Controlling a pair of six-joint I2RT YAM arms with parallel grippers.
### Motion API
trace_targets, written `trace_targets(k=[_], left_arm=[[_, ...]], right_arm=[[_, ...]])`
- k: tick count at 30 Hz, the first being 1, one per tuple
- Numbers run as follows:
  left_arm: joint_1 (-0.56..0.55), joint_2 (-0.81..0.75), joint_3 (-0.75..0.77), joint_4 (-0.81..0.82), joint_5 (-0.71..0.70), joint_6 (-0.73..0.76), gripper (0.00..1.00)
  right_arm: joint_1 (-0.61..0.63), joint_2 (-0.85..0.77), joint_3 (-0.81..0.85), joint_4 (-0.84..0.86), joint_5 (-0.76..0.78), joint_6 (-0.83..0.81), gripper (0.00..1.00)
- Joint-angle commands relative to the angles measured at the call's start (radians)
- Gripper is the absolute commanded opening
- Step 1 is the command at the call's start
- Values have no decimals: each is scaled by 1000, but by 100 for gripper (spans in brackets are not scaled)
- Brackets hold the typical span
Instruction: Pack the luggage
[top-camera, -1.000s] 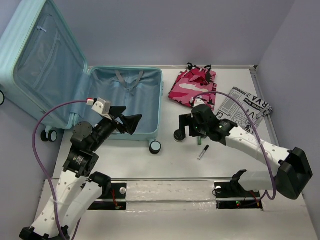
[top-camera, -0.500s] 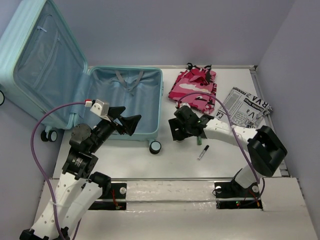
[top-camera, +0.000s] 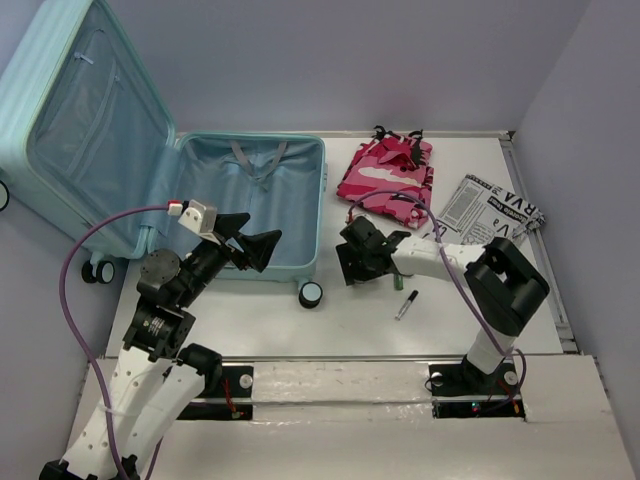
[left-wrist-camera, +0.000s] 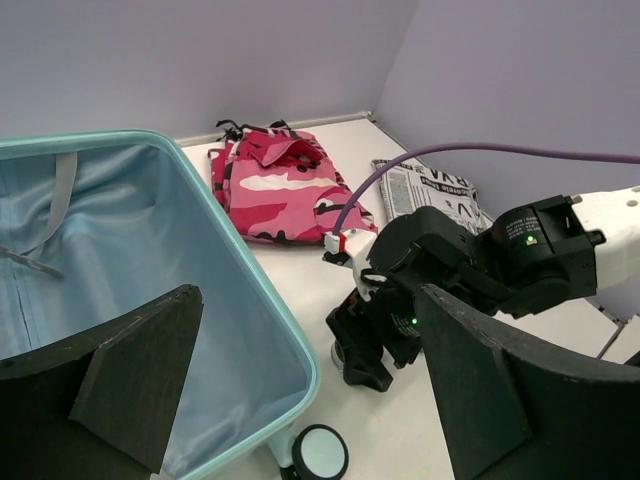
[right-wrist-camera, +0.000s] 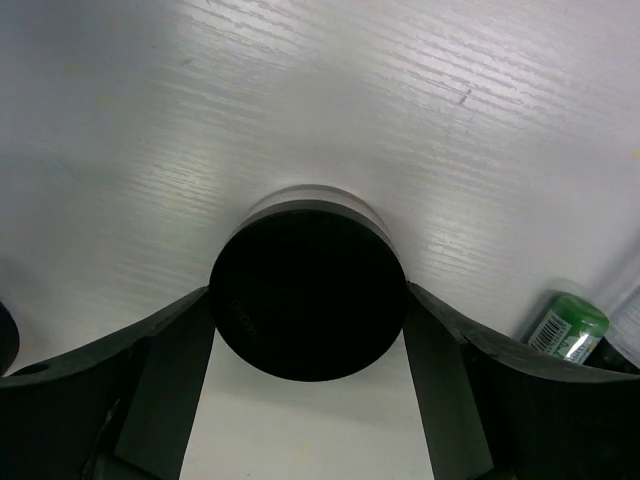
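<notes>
Right jaws clenched on a black-lidded jar on the surface. Left jaws spread above the open luggage, left of the right jaws. Gripping only the smooth lid, the jar could slip.

The left arm comes up from its base at the near left and leans in toward the middle. Its wrist is held high off the table. The left gripper points to the right, about level. Its two black fingers are spread wide apart.

The right arm goes up from its base, bends hard at the elbow and reaches far to the left, low over the table. The right gripper points mostly down. Its fingers are closed in on a small jar, one touching each side of its black lid.
</notes>
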Motion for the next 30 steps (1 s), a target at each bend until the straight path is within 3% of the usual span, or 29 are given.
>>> trace_targets(k=[1, 4, 14, 23, 30], left_arm=[[6, -8, -4, 41, 16, 5, 99], [6, -10, -4, 44, 24, 3, 99], [6, -1, -6, 47, 30, 0, 99], [6, 9, -7, 52, 30, -1, 99], [9, -8, 2, 38, -57, -14, 99]], right_arm=[[6, 31, 54, 71, 14, 5, 79], [6, 51, 59, 77, 21, 7, 76], [6, -79, 41, 105, 110, -24, 41], [15, -272, 149, 34, 75, -85, 40], [66, -137, 475, 33, -28, -180, 40]])
